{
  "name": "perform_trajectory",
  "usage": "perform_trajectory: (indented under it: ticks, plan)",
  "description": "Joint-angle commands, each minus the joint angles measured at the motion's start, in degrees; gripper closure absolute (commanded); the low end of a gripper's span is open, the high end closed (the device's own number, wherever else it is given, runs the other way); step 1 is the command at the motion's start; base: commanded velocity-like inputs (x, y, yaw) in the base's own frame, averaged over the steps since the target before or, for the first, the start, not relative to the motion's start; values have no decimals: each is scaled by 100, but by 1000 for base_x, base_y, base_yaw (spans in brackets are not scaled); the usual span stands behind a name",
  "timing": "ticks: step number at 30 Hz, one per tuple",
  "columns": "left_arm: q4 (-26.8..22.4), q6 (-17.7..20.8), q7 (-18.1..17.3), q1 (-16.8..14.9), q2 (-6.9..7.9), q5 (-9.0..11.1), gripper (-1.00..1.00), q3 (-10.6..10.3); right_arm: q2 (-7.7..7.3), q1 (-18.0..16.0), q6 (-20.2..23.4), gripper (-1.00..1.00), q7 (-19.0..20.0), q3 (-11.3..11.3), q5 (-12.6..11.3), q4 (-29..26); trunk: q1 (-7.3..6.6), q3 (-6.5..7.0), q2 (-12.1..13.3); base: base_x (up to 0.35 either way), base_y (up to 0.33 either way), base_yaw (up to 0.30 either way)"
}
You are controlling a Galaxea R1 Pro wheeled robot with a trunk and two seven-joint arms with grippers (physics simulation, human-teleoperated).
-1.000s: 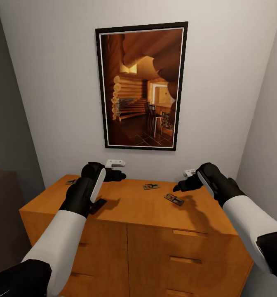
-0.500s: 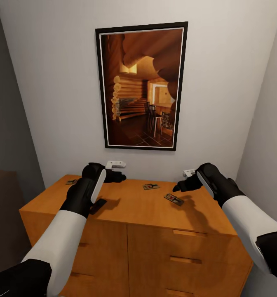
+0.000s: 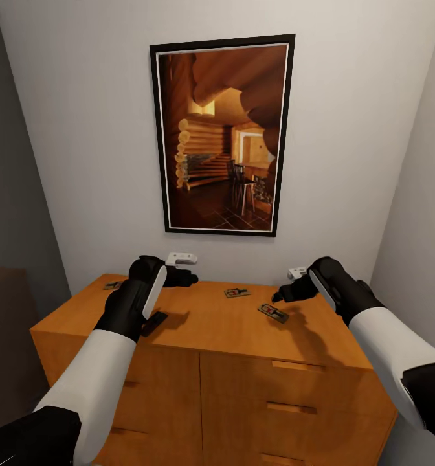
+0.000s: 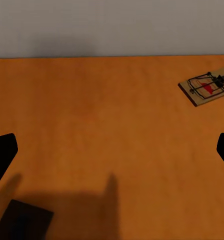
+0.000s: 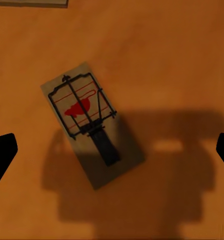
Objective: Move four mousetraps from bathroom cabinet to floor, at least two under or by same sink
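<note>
Soft, even indoor light; blurry shadows fall on the cabinet [image 3: 217,323].

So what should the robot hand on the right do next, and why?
Probably lower the right gripper straight down onto the mousetrap. Its fingertips are spread wide with the trap lying flat on the cabinet top between them, so it looks lined up but is not yet touching it.

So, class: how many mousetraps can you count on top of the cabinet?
4: one far left, one under the left gripper, one mid-back, one beneath the right gripper.
</note>
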Motion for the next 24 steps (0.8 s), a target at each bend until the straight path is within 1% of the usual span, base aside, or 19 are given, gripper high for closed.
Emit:
perform_trajectory:
  ticks: [1,7,11,24]
  plan:
    - [-4,24,4,-5,0,18,-100,0,-8,-6,21,-100,-17,33,-45,32,0,-7,-4,0,0,0]
    - [-3,24,4,-5,0,16,-100,0,-8,-6,21,-100,-7,38,-42,314,0,-7,-4,0,0,0]
    - [-3,24,4,-5,0,16,-100,0,-8,-6,21,-100,-1,38,-55,403,0,-7,-4,0,0,0]
    - [-3,24,4,-5,-1,16,-100,0,-10,-6,21,-100,53,30,-93,498,0,-7,-4,0,0,0]
